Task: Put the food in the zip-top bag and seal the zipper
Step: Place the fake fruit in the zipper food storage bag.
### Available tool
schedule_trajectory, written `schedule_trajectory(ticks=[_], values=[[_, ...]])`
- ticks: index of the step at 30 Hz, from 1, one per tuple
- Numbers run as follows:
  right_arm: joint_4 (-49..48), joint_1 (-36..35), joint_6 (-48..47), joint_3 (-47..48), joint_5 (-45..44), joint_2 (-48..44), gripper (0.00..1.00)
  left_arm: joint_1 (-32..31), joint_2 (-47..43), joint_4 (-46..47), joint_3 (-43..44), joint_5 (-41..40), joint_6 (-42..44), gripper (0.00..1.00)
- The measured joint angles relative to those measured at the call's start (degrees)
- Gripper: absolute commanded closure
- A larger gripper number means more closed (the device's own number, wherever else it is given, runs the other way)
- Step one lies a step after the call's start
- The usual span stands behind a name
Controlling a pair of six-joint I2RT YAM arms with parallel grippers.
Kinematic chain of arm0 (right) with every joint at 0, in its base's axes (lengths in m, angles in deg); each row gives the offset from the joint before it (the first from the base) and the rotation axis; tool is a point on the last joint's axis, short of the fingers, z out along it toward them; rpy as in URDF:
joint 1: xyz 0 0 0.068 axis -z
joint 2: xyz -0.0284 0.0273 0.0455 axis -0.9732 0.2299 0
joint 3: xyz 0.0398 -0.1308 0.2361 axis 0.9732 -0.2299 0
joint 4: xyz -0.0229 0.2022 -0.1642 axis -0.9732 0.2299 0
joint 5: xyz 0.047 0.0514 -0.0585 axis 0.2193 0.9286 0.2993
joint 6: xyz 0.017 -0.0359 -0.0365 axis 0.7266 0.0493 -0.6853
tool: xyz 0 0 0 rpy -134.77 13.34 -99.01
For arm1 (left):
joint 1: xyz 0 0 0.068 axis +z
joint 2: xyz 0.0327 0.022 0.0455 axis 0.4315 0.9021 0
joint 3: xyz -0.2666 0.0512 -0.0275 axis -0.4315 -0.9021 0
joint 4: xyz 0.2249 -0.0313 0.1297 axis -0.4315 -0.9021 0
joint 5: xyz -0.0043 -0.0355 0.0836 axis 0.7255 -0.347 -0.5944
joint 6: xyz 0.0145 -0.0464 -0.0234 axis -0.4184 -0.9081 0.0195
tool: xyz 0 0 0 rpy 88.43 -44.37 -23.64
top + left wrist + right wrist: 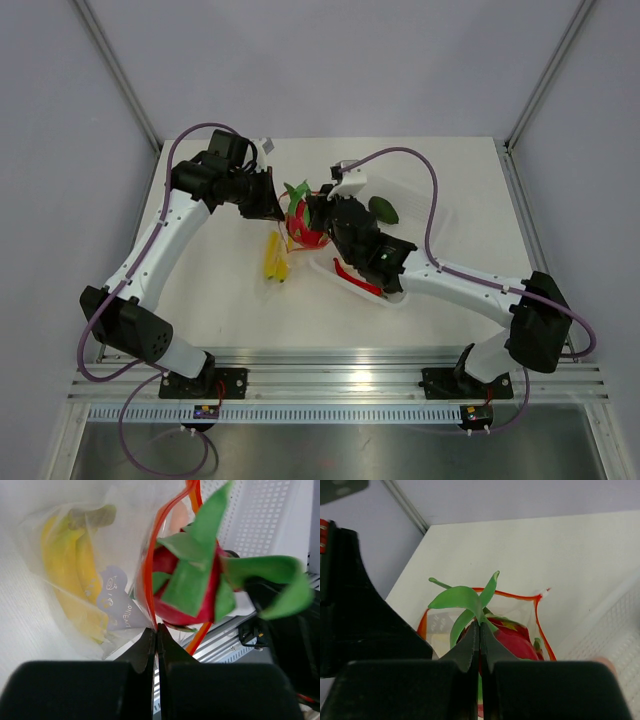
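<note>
White table, grey walls. The left gripper is pinched tight on the zip-top bag at its zipper, mid-table. The right gripper clamps a leaf of the dragon fruit – fruit sits in the bag's open mouth. Inside the bag: banana. The chilli and avocado lie in the tray on the right.

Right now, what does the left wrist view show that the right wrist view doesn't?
Left wrist only: the banana seen through the clear zip-top bag. Both: the right hand shut on a green leaf of the dragon fruit, and the dragon fruit at the bag's mouth, ringed by the zipper.
</note>
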Motion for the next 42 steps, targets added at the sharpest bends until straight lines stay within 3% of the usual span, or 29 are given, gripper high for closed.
schedule_trajectory(ticks=[8, 19, 23, 24, 34, 42], values=[[-0.6, -1.0, 8.3, -2.1, -4.9, 1.8, 1.00, 0.0, 0.0, 0.6, 0.0, 2.5, -1.5, 1.00], [2.0, -1.7, 14.2, -1.2, -3.7, 2.4, 0.99, 0.0, 0.0, 1.8, 0.0, 4.2, -3.0, 1.00], [10.8, -1.7, 14.6, 5.9, -0.6, 5.3, 0.48, 0.0, 0.0, 1.9, 0.0, 4.3, -3.1, 1.00], [13.6, -1.8, 13.7, 7.7, 0.0, 5.9, 0.43, 0.0, 0.0, 1.6, 0.0, 4.2, -3.0, 1.00], [31.2, -1.2, 9.1, 12.6, -0.3, 2.1, 0.43, 0.3, 0.0, 2.0, 0.0, 4.7, -3.1, 1.00], [36.1, 6.2, 11.7, 9.8, 6.3, -1.1, 0.39, 0.3, 0.0, 1.6, 0.0, 5.2, -3.1, 1.00]])
